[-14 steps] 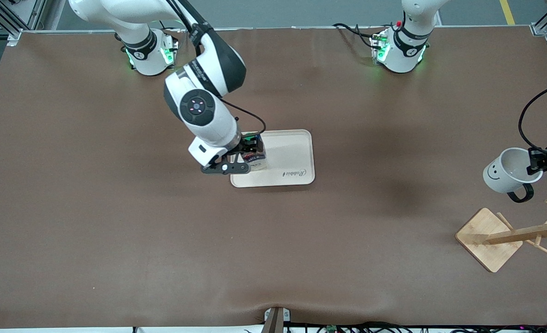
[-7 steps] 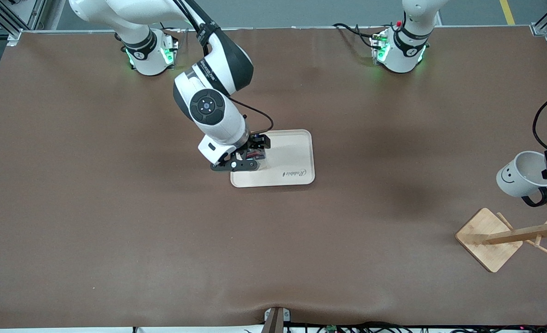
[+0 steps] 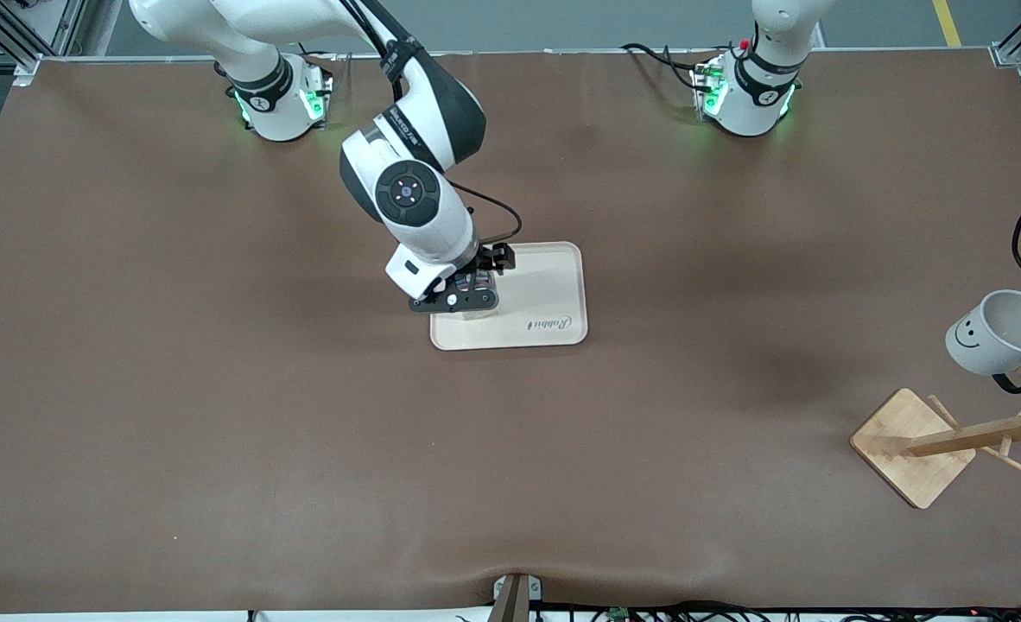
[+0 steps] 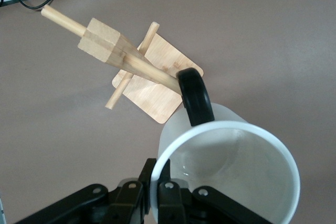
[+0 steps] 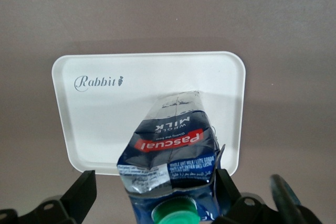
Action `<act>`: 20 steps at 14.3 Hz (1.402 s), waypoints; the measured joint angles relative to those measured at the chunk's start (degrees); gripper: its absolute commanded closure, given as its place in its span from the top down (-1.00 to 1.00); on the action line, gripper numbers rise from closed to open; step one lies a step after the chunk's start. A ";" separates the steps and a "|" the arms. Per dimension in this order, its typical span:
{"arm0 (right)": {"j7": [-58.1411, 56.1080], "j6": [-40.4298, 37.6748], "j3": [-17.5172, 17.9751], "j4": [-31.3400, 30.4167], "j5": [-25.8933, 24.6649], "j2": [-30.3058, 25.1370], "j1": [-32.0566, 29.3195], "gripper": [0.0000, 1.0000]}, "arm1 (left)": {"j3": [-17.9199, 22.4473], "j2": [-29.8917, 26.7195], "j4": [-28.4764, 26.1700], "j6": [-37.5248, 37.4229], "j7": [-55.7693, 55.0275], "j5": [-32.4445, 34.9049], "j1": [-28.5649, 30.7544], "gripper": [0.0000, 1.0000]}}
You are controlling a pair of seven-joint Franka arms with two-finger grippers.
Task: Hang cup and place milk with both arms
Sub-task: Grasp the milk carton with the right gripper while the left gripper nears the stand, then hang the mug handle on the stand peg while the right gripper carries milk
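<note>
Cup [image 3: 998, 333]: white, smiley on its side, held in the air above the wooden rack [image 3: 951, 436] at the left arm's end of the tabletop [image 3: 217, 389]; black handle [image 4: 194, 95] close to a peg, not yet hooked on.
Left gripper [image 4: 157, 195]: over the rack, fingers pinching the cup's rim, one inside and one outside.
Milk [image 5: 170, 150]: dark blue carton with green cap, not yet gripped, standing on the white tray [image 3: 554, 298] near the middle of the tabletop.
Right gripper [image 3: 467, 289]: over the tray's end toward the right arm, fingers open around the carton.
Done: cup picked up and carried to its place.
Left: handle to be threaded onto a peg and let go; carton to be gripped and lifted off the tray.
Stage: judged late, cup's placement and carton's pick-up pending.
</note>
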 measured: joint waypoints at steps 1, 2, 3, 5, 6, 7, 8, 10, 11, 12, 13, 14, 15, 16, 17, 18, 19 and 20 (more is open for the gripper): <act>0.04 -0.02 -0.01 0.00 -0.14 0.19 0.10 0.13 | 0.00 0.29 0.12 0.52 1.07 -0.01 0.31 -1.00; 0.04 -0.04 -0.02 0.00 -0.57 0.31 0.13 -0.46 | 0.00 0.79 0.49 1.14 2.24 -0.23 0.65 -1.00; 0.04 -0.04 -0.05 0.01 -1.22 0.35 0.14 -0.84 | 0.01 1.37 0.94 1.43 2.99 -0.46 0.94 -1.00; 0.07 -0.06 -0.21 0.34 -2.00 0.29 0.14 -1.00 | 0.00 2.33 1.65 1.64 3.65 -0.58 1.13 -1.00; 0.17 -0.06 -0.39 0.68 -2.00 0.27 0.13 -1.00 | -0.04 2.61 1.84 1.65 3.69 -0.58 1.12 -0.74; 0.59 -0.40 -0.62 1.30 -2.00 0.25 0.03 -1.00 | -0.08 2.76 1.97 1.65 3.69 -0.58 1.12 -0.11; 1.05 -1.66 -0.90 2.32 -2.00 0.16 -0.27 -1.00 | -0.11 2.81 2.03 1.65 3.65 -0.58 1.10 0.45; 1.58 -7.31 -1.28 6.16 -1.63 -0.25 -2.32 -1.00 | -0.25 2.83 2.06 1.65 3.13 -0.59 1.02 1.00; 1.62 -10.30 -1.37 8.19 -1.31 -0.58 -3.92 -1.00 | -0.47 2.88 2.07 1.65 2.13 -0.61 0.98 1.00; 1.62 -12.15 -1.43 9.64 -1.10 -0.94 -5.67 -1.00 | -0.75 2.93 2.08 1.65 1.01 -0.63 0.93 1.00; 1.62 -13.00 -1.48 10.59 -0.96 -1.40 -7.48 -1.00 | -1.27 2.94 2.12 1.65 -0.34 -0.65 0.92 1.00; 1.61 -13.57 -1.54 11.06 -0.85 -2.08 -9.26 -1.00 | -2.05 2.93 2.23 1.65 -1.96 -0.67 0.91 1.00; 1.61 -14.67 -1.57 11.34 -0.77 -2.79 -11.00 -1.00 | -2.98 2.92 2.37 1.63 -3.79 -0.68 0.88 1.00; 1.61 -16.03 -1.62 11.39 -0.74 -3.55 -12.59 -1.00 | -3.93 2.89 2.49 1.51 -5.52 -0.68 0.87 1.00; 1.61 -17.21 -1.68 11.39 -0.77 -4.13 -13.97 -1.00 | -4.72 2.78 2.58 1.14 -6.93 -0.68 0.83 1.00; 1.65 -18.07 -1.82 11.34 -0.86 -4.55 -15.22 -1.00 | -5.35 2.62 2.66 0.45 -8.46 -0.68 0.78 1.00; 1.68 -18.60 -2.08 11.11 -1.12 -4.81 -16.51 -1.00 | -5.96 2.36 2.78 -0.49 -10.46 -0.68 0.78 1.00; 1.64 -18.87 -2.39 10.75 -1.57 -4.95 -18.14 -1.00 | -6.64 1.98 2.94 -1.63 -12.68 -0.68 0.78 1.00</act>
